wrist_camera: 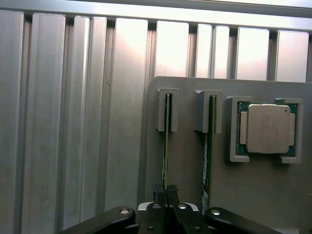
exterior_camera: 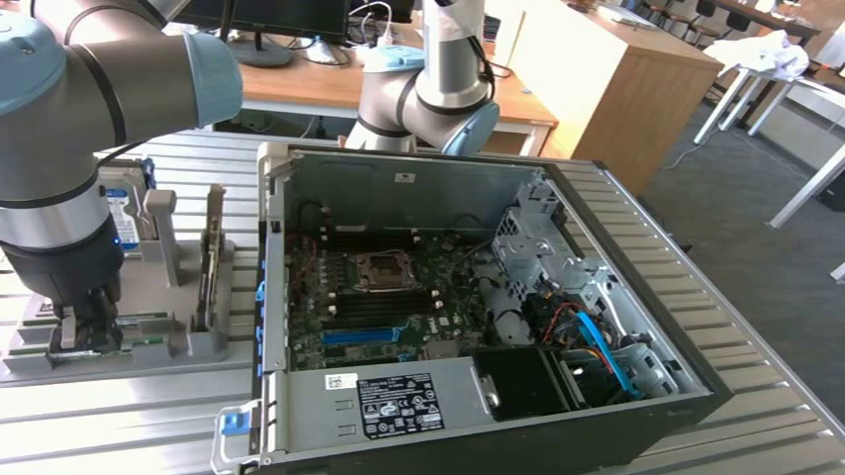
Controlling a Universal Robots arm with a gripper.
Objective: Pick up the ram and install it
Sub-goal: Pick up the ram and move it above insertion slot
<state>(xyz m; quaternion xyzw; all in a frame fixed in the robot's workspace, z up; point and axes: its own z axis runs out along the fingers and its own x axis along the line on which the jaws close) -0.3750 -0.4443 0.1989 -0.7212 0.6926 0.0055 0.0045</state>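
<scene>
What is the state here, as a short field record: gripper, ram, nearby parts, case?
arm: gripper at the holder, jaws closed on the ram
ram: on edge in its slot, not yet lifted
nearby: second stick in the next slot; processor in its own pocket
case: computer case open, on the exterior view's right of the holder

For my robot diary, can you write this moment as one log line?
hand: shut on the ram | the ram: standing on edge in grey holder slot | computer case: open
</scene>
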